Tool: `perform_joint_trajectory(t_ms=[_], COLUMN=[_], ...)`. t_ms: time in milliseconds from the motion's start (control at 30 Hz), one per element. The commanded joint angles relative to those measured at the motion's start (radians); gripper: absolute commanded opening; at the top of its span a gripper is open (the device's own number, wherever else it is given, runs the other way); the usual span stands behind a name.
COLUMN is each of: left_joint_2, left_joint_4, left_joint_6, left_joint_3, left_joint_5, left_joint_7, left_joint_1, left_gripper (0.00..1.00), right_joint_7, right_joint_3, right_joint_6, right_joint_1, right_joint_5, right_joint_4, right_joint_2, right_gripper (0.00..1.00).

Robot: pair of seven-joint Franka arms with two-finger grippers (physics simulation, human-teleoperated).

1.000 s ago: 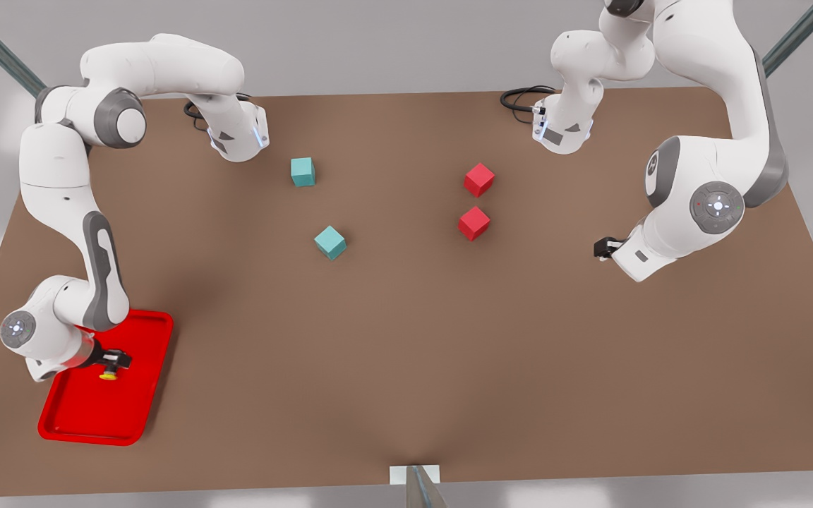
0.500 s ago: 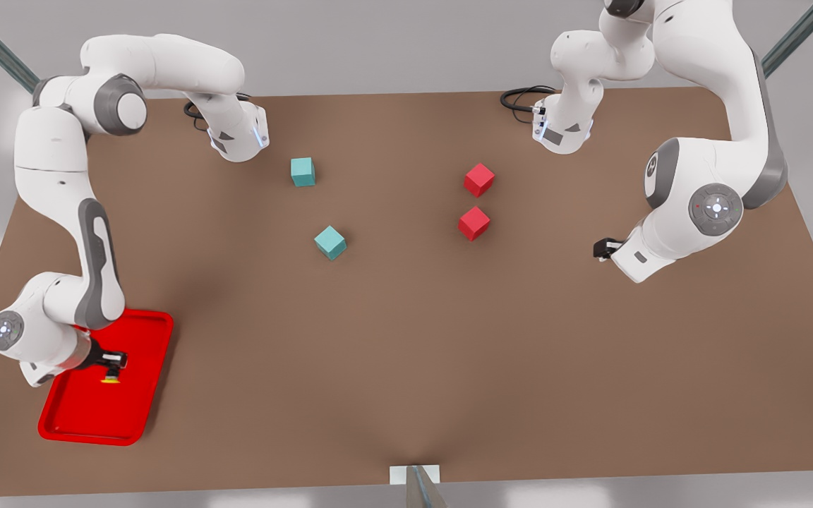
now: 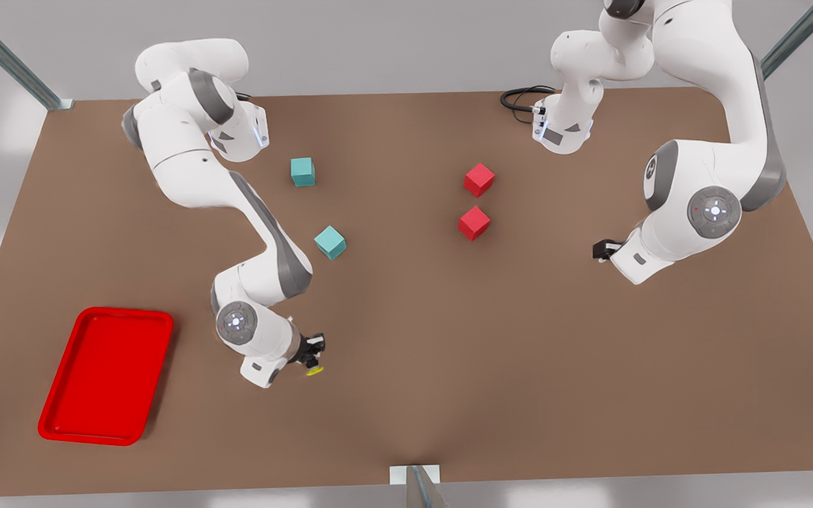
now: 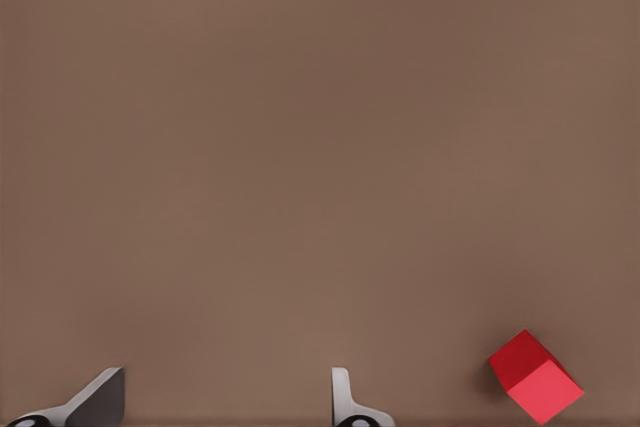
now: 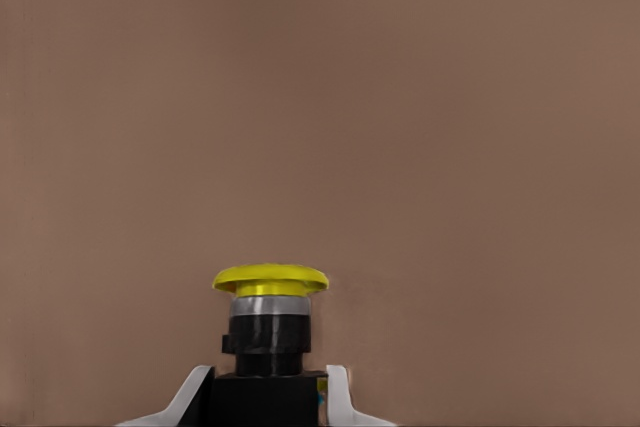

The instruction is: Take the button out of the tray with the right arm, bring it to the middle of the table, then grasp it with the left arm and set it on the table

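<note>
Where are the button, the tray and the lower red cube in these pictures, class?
button (image 5: 270, 281): right wrist view, on its yellow cap.
tray (image 3: 106, 365): front view, on its bare red floor.
lower red cube (image 3: 473, 223): front view, on its top face.

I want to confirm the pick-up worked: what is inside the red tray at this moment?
The tray holds nothing visible: bare red floor, rim to rim. The button is clamped in the right gripper over the table. The left gripper waits, open.
</note>
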Motion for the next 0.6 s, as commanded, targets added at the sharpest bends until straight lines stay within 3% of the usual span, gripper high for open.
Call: perform_joint_trajectory(t_ms=[0,67,267,567], left_joint_2=[0.0,0.0,0.005,0.018], left_joint_4=[0.001,0.001,0.001,0.001], left_joint_6=[0.003,0.003,0.003,0.012], left_joint_3=[0.0,0.0,0.0,0.0], left_joint_5=[0.001,0.001,0.001,0.002], left_joint_7=[-0.001,-0.001,-0.001,-0.001], left_joint_1=[0.0,0.0,-0.001,-0.001], left_gripper=[1.0,1.0,1.0,1.0], right_joint_7=[0.679,0.826,1.115,1.212], right_joint_3=[0.0,-0.001,-0.001,-0.046], right_joint_6=[0.018,0.019,0.111,0.17], right_joint_1=[0.053,0.141,0.375,0.481], right_joint_5=[0.006,0.018,0.073,0.071], right_joint_4=[0.047,0.151,0.171,0.231], right_joint_2=[0.033,0.099,0.147,0.231], right_gripper=[0.41,0.41,0.41,0.46])
